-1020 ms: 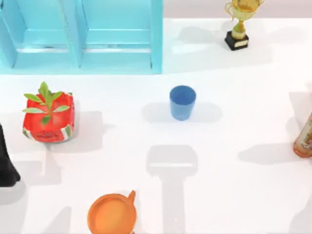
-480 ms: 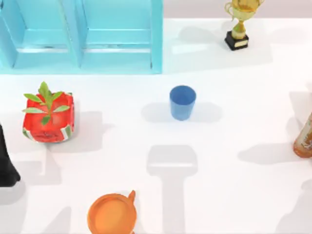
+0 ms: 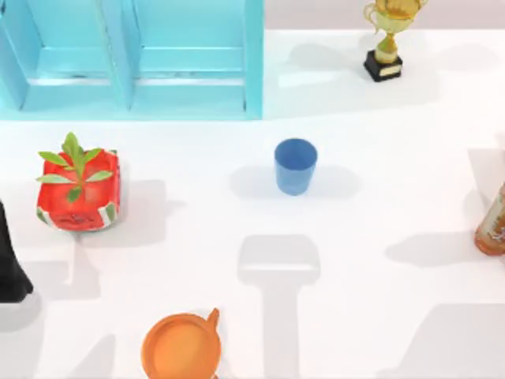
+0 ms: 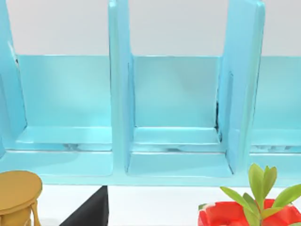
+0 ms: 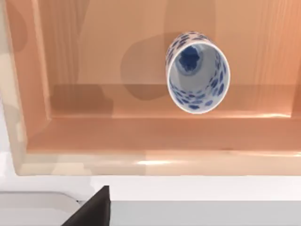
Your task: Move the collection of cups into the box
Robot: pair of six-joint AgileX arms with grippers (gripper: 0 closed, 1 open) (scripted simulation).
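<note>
Blue cup (image 3: 296, 165) upright on the white worktop (image 3: 371, 221), near the middle of the top view, standing alone with bare surface all round. White cup with dark-blue pattern (image 5: 198, 71) seen in the right wrist view, mouth toward the camera, resting inside a wooden box (image 5: 117, 136) against its floor, close to one inner wall. Box rim pale, edge of the worktop just past it. Light-blue shelf unit (image 3: 130, 59) along the far left of the worktop, open compartments split by upright dividers; same unit close up in the left wrist view. Red planter with green leaves (image 3: 77, 188) on the left side, in front of the shelf unit, well apart from the blue cup. Orange mug (image 3: 181, 346) at the near edge, left of centre. Gold trophy on black base (image 3: 388, 38) at the far right. Brown bottle (image 3: 494, 221) cut by the right edge. Black shape (image 3: 11, 264) at the left edge. Gold hourglass-like thing (image 4: 18, 197) in the left wrist view, beside a dark wedge. State of jaws, left and right: cannot tell.
</note>
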